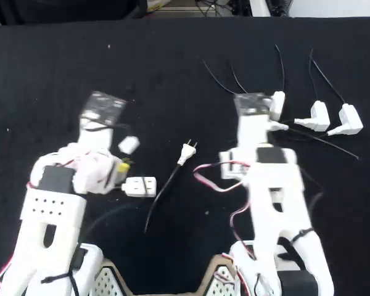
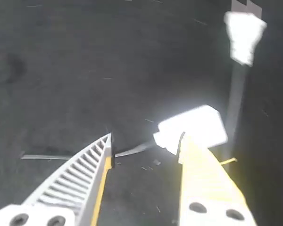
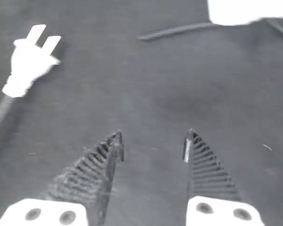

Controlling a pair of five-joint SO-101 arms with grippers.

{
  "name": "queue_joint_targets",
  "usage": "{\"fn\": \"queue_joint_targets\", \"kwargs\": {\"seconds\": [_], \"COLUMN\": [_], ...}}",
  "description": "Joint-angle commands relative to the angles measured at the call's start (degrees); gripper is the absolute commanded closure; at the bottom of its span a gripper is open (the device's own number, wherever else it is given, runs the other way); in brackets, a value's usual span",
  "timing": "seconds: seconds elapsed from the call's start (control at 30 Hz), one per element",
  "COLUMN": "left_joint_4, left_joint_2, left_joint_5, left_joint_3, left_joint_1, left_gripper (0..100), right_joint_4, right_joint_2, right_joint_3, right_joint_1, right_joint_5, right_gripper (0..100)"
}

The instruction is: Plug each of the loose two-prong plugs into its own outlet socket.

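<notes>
A loose white two-prong plug (image 1: 186,151) with a black cord lies mid-table between the arms. It also appears in the left wrist view as the plug (image 2: 245,30) and in the right wrist view as the plug (image 3: 30,63). A white outlet block (image 1: 140,186) lies beside my left gripper (image 1: 126,157). My left gripper (image 2: 144,143) is open, and the outlet block (image 2: 191,127) sits right at its yellow fingertip (image 2: 184,141). My right gripper (image 3: 153,139) is open over bare cloth with nothing between its fingers, the plug off to one side.
Three white corded pieces lie at the back right (image 1: 277,105) (image 1: 314,116) (image 1: 348,120), their thin black cords trailing over the cloth. The edge of one white piece (image 3: 245,12) lies beyond the right gripper. The black cloth (image 1: 172,74) covers the table.
</notes>
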Motion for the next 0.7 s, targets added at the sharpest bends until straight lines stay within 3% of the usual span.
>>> {"fn": "queue_joint_targets", "kwargs": {"seconds": [0.0, 0.2, 0.4, 0.67], "left_joint_4": [-9.67, -21.27, -26.90, -26.90], "left_joint_2": [-1.93, -1.93, -1.93, -1.93], "left_joint_5": [8.79, 20.40, 21.54, 21.63], "left_joint_3": [5.32, 15.43, 20.70, 21.93], "left_joint_1": [-9.27, -12.18, -11.82, -11.74], "left_gripper": [77, 77, 77, 77], "right_joint_4": [-6.42, -16.35, -20.13, -21.71], "right_joint_2": [-1.98, -1.98, 0.22, 19.30], "right_joint_3": [-1.71, 1.98, 2.24, -7.52], "right_joint_1": [-11.87, -23.21, -23.30, -23.12], "right_joint_5": [-7.12, -15.82, -17.85, -17.85], "right_gripper": [79.8, 79.8, 79.7, 79.8]}}
